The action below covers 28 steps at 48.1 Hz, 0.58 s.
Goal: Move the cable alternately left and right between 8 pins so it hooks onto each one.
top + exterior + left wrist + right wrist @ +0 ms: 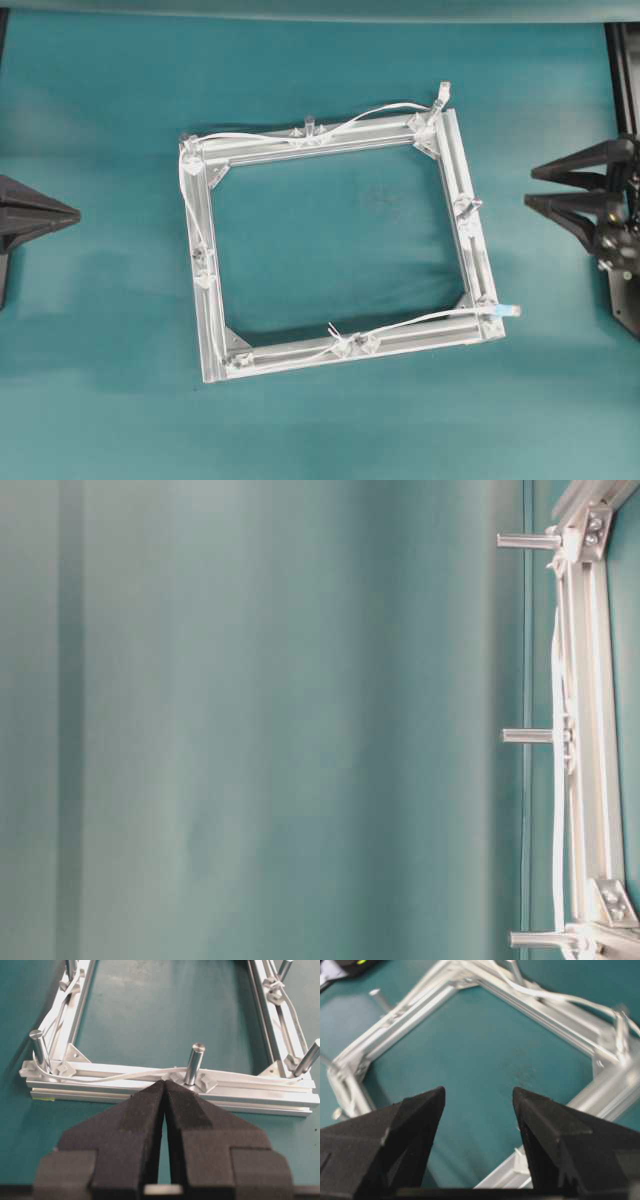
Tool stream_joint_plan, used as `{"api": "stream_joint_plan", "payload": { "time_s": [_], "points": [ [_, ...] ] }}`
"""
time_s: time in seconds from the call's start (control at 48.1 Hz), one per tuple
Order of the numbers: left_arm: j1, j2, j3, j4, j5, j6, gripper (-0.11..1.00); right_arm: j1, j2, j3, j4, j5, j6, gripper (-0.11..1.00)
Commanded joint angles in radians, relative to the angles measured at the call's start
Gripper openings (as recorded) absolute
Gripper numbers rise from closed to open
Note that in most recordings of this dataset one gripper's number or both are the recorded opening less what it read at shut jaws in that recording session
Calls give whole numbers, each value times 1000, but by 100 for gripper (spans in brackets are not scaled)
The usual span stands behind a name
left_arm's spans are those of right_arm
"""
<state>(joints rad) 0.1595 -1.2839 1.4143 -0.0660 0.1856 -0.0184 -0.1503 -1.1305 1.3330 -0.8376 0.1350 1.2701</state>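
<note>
Left wrist view, nearest first: the left gripper [164, 1091] has its two black jaws pressed together, holding nothing, just short of the frame [170, 1096]. On the bar in front of it stand three upright pins [194, 1064], one at each corner and one in the middle. The cable [125, 1076] runs lengthwise along this bar, curls round the left corner pin and passes the middle one.

In the right wrist view the right gripper [478, 1097] hangs to the right of the frame [395, 1030] with its jaws spread wide and nothing between them; the picture is blurred, so the cable [545, 995] shows only as a white line along the far bar.

From overhead, the single cable [345, 125] starts at a clear plug beyond the frame's top right corner, runs along the top bar, down the left bar, then along the bottom bar to a light blue tip [510, 311] pointing right past the bottom right corner. The right bar carries no cable. The left gripper [72, 212] sits at the left edge and the right gripper [530, 187] at the right edge, both well apart from the one square frame [215, 330]. Not all eight pins can be counted here.
</note>
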Motion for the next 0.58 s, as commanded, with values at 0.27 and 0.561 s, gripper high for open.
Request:
{"api": "stream_joint_plan", "payload": {
  "time_s": [0.27,0.561],
  "points": [
    [-2,6,-15,3,-6,-6,0,55,-133,29,-2,-31,-258,64],
    [-2,6,-17,3,-6,-6,0,66,-126,72,-8,-97,-265,64]
  ]
}}
